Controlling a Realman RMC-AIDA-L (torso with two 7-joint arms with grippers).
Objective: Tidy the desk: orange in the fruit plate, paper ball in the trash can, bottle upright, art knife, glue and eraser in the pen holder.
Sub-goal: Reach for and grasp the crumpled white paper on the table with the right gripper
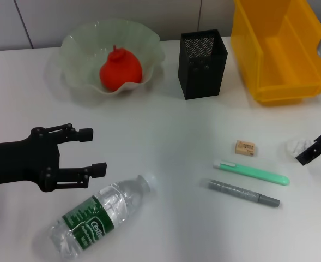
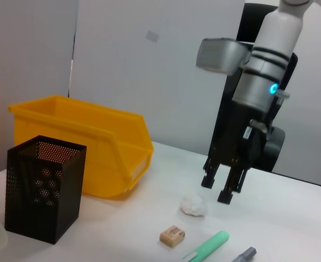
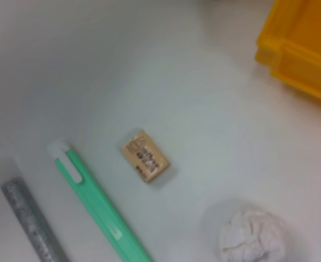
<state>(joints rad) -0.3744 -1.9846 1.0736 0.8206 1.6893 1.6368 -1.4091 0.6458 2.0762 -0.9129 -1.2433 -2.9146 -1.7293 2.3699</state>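
Observation:
The red-orange orange (image 1: 115, 71) lies in the pale green fruit plate (image 1: 78, 43) at the back left. The bottle (image 1: 100, 215) lies on its side at the front, just below my open left gripper (image 1: 95, 150). The beige eraser (image 1: 245, 147), the green art knife (image 1: 251, 172) and the grey glue stick (image 1: 243, 192) lie right of centre. The white paper ball (image 1: 299, 146) sits at the far right. My right gripper (image 2: 218, 188) hovers open just above and beside the paper ball (image 2: 194, 205). The right wrist view shows the eraser (image 3: 144, 155) and the paper ball (image 3: 253, 237).
The black mesh pen holder (image 1: 203, 63) stands at the back centre. The yellow trash can (image 1: 280, 49) stands to its right, behind the paper ball. A grey wall runs behind the table.

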